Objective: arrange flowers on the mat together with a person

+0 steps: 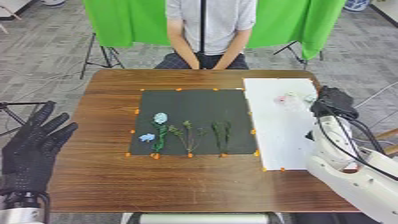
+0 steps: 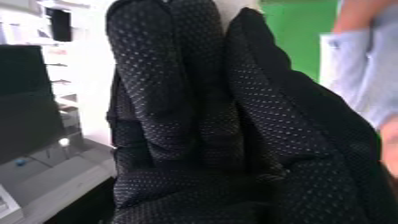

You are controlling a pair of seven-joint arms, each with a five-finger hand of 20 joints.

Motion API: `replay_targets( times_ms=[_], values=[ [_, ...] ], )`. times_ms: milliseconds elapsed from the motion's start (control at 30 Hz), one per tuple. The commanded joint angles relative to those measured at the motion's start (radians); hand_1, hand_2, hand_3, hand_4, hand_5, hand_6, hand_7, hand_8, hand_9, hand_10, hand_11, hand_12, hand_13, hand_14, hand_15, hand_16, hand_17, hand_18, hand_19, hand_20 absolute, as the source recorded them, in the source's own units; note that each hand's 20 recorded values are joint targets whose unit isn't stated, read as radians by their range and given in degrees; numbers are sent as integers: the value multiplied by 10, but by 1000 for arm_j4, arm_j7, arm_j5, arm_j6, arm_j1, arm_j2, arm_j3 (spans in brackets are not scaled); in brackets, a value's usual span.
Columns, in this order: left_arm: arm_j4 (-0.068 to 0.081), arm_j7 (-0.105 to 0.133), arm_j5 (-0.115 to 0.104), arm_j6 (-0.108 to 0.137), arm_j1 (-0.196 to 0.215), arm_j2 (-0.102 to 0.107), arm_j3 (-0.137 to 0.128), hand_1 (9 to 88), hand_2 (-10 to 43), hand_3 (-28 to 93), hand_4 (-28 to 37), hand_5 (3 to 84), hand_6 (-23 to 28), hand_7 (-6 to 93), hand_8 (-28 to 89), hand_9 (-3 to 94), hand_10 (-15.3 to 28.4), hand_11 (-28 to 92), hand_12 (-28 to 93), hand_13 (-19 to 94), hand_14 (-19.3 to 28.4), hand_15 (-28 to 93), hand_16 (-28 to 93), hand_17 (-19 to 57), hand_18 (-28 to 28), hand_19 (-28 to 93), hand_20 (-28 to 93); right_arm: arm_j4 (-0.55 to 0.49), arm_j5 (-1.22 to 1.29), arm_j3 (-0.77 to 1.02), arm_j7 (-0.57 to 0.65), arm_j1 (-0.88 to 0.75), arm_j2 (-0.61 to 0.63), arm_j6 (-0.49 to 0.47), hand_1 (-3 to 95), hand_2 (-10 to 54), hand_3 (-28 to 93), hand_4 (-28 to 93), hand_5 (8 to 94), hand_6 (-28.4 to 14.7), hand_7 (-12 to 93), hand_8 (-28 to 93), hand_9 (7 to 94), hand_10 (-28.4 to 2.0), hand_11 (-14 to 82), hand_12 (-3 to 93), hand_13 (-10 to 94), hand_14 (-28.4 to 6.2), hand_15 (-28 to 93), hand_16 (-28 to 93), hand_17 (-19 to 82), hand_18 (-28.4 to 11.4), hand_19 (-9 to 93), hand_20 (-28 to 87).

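On the dark mat [image 1: 191, 107] lie a pale blue flower [image 1: 160, 118] with a green stem, a smaller blue flower [image 1: 147, 137], thin sprigs [image 1: 188, 136] and green stems [image 1: 221, 137]. My right hand [image 1: 332, 100] is over the white sheet's right edge, close beside a pale flower [image 1: 310, 98]; a pink flower [image 1: 285, 99] lies left of that. In the right wrist view my right hand [image 2: 182, 100] has curled fingers, with the thumb alongside; something pale shows between the tips, and I cannot tell what. My left hand [image 1: 35, 145] is open, left of the table.
The brown table [image 1: 102, 175] carries the white sheet [image 1: 282, 132] right of the mat. Orange pieces [image 1: 137, 111] mark the mat's edges. A person [image 1: 210, 45] sits across the table, hands down at the far edge, before a green cloth [image 1: 306, 27].
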Motion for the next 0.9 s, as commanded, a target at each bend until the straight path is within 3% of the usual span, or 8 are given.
replay_targets(
  times_ms=[33, 167, 400, 467, 567, 667, 833, 900],
  values=[
    [3, -7, 4, 3, 7, -8, 5, 212, 70, 755, -242, 317, 51, 99, -84, 301, 151, 190, 118, 198, 217, 446, -51, -92, 175, 375, 160, -170, -24, 53, -73, 11, 7, 58, 623, -95, 672, -283, 835, 24, 241, 16, 926, -49, 83, 353, 846, 8, 402, 327, 361, -144, 789, 0],
    [0, -19, 16, -3, 10, -17, -3, 212, 70, 754, -243, 317, 51, 99, -83, 302, 151, 190, 118, 198, 217, 446, -52, -92, 174, 375, 160, -248, 17, 45, -152, 36, -21, 66, 620, -95, 676, -283, 834, 25, 245, 15, 926, -46, 82, 355, 847, 8, 397, 336, 356, -144, 785, 8],
    [-1, -74, 50, -15, -17, -44, -10, 212, 70, 755, -242, 317, 51, 100, -84, 301, 151, 190, 118, 198, 216, 445, -51, -92, 174, 375, 160, -307, 129, -109, -295, 177, -114, 71, 617, -95, 679, -283, 835, 26, 245, 13, 927, -45, 82, 357, 848, 7, 394, 339, 347, -143, 781, 18],
    [1, -94, 61, -22, -31, -52, -8, 212, 70, 754, -242, 317, 50, 99, -84, 301, 151, 190, 119, 198, 216, 446, -51, -92, 175, 375, 160, -294, 157, -178, -314, 234, -154, 65, 618, -95, 679, -283, 835, 25, 245, 14, 927, -45, 82, 359, 848, 7, 394, 339, 345, -144, 780, 21],
    [5, -103, 66, -24, -45, -52, -2, 213, 71, 754, -243, 317, 50, 100, -84, 302, 152, 191, 119, 199, 217, 446, -51, -92, 175, 375, 160, -263, 188, -269, -336, 303, -216, 66, 617, -95, 679, -283, 835, 25, 244, 14, 927, -43, 81, 359, 848, 4, 394, 339, 342, -145, 780, 26],
    [7, -132, 86, -35, -58, -70, -2, 212, 70, 755, -242, 317, 50, 100, -84, 302, 151, 191, 119, 199, 217, 448, -51, -92, 175, 375, 160, -220, 216, -359, -354, 369, -278, 60, 614, -95, 682, -283, 834, 25, 245, 15, 926, -42, 81, 360, 847, 6, 395, 338, 341, -146, 780, 31],
    [10, -125, 79, -34, -65, -60, 1, 212, 70, 755, -241, 316, 50, 99, -84, 301, 151, 190, 118, 199, 217, 448, -52, -92, 175, 376, 160, -150, 249, -454, -375, 437, -379, 25, 614, -95, 681, -283, 830, 23, 246, 16, 923, -43, 81, 360, 842, 3, 398, 338, 336, -147, 778, 37],
    [13, -140, 90, -42, -75, -69, 3, 212, 70, 755, -241, 316, 50, 100, -84, 302, 151, 191, 118, 199, 217, 447, -52, -92, 175, 376, 160, -122, 277, -485, -382, 456, -412, 22, 614, -95, 681, -283, 829, 23, 247, 16, 921, -43, 82, 360, 841, 3, 399, 337, 335, -148, 778, 40]
  ],
)
